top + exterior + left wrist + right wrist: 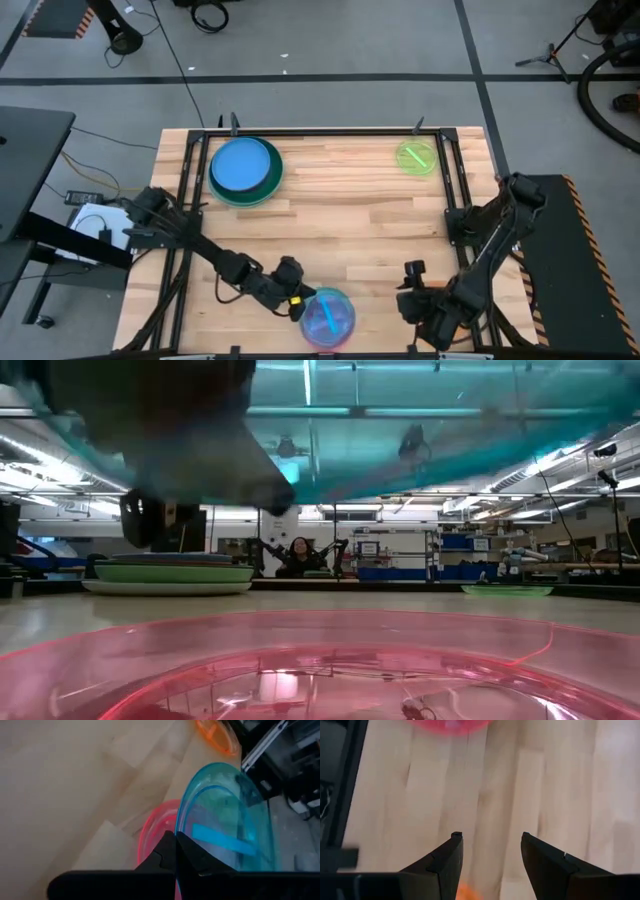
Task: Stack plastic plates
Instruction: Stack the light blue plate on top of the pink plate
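1 teal plate (225,820) hanging pinched in left gripper (175,851) above pink plate (155,832); right gripper (490,851) moving nearby over table (545,785), fingers spread.

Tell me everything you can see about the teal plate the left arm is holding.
The teal plate is a round, shallow, see-through plastic plate with a raised rim and a flat base. The left gripper is shut on its rim and holds it in the air, tilted. It hangs over the pink plate, which lies flat at the table's near edge, between the two arms. The two plates do not touch. The right gripper is open nearby and does not touch it.
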You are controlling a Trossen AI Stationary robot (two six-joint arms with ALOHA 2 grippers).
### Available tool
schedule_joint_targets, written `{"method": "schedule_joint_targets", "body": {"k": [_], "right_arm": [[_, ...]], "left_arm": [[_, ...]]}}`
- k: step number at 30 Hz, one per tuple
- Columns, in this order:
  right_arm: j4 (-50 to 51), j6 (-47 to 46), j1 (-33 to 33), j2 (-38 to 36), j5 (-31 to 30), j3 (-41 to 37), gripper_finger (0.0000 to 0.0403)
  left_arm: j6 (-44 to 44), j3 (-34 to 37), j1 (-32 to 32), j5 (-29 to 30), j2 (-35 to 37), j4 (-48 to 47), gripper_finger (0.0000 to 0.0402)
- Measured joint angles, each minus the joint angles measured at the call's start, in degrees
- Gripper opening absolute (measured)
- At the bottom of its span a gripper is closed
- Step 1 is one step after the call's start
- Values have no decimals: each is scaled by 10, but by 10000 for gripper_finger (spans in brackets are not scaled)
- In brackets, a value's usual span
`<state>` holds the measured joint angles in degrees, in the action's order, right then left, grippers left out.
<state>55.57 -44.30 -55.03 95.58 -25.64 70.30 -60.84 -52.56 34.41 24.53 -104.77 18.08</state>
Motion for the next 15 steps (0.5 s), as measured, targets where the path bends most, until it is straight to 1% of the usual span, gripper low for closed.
{"method": "schedule_joint_targets", "body": {"k": [3, 6, 9, 12, 15], "right_arm": [[34, -28, -13, 7, 57, 4, 206], [87, -28, -19, 13, 111, 4, 206], [131, 22, -10, 19, 168, 2, 205], [128, 80, 20, 19, 221, -19, 200], [105, 124, 55, 20, 269, -51, 197]], "left_arm": [[31, -41, 7, -21, -29, -18, 1], [58, -89, 9, -40, -50, -78, 1], [60, -125, 4, -47, -55, -154, 8], [58, -135, -2, -49, -55, -174, 17], [42, -136, -6, -52, -56, -179, 25]]}}
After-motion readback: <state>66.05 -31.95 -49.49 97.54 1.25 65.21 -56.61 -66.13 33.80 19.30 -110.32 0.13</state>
